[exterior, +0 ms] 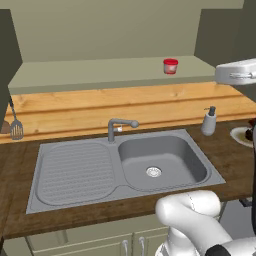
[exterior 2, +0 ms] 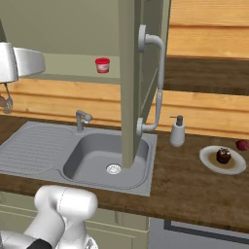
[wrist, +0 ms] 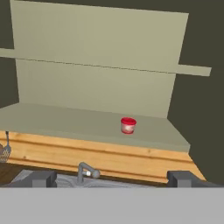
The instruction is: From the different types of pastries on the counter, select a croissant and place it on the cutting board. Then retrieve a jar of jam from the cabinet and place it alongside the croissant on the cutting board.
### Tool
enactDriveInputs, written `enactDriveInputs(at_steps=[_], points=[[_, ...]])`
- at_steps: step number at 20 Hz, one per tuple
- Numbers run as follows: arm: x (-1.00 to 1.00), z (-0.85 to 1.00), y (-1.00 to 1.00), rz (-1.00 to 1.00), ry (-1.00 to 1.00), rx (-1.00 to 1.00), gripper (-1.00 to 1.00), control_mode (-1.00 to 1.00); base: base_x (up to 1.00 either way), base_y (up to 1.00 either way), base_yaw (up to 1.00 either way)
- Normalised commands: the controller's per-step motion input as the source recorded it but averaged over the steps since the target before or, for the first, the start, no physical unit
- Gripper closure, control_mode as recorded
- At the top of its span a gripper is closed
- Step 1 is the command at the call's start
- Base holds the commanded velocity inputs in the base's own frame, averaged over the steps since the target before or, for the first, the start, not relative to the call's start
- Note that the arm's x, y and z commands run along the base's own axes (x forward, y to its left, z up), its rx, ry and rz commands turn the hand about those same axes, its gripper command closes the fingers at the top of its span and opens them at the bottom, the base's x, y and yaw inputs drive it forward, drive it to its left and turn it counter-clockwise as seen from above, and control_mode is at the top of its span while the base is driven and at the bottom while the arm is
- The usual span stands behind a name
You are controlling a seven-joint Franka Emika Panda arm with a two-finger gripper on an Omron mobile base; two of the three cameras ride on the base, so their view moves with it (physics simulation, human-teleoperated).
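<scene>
The jar of jam, small with a red lid, stands upright on the lower shelf of the open cabinet above the sink. It also shows in the base views. My gripper is open and holds nothing; its two dark fingertips stand wide apart, facing the jar from some distance in front of the shelf. The hand's white body hovers at shelf height, to the right of the jar. The croissant and the cutting board are out of view.
The opened cabinet door with its long handle stands out over the sink. A faucet, a soap dispenser, a hanging spatula and a plate with a chocolate cupcake are on or near the wooden counter.
</scene>
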Motion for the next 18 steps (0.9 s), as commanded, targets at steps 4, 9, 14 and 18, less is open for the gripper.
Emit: enactDriveInputs(at_steps=[4, 9, 14, 18], points=[[0.02, -0.08, 0.0, 0.0, 0.0, 0.0, -1.0, -1.0, 0.0, 0.0, 0.0], [0.34, -0.28, -0.09, -0.04, 0.11, 0.0, -1.0, -1.0, 0.0, 0.0, 0.0], [0.45, -0.1, -0.21, -0.02, 0.08, 0.0, -1.0, -1.0, 0.0, 0.0, 0.0], [0.28, 0.0, -0.02, 0.0, 0.03, 0.0, -1.0, -1.0, 0.0, 0.0, 0.0]])
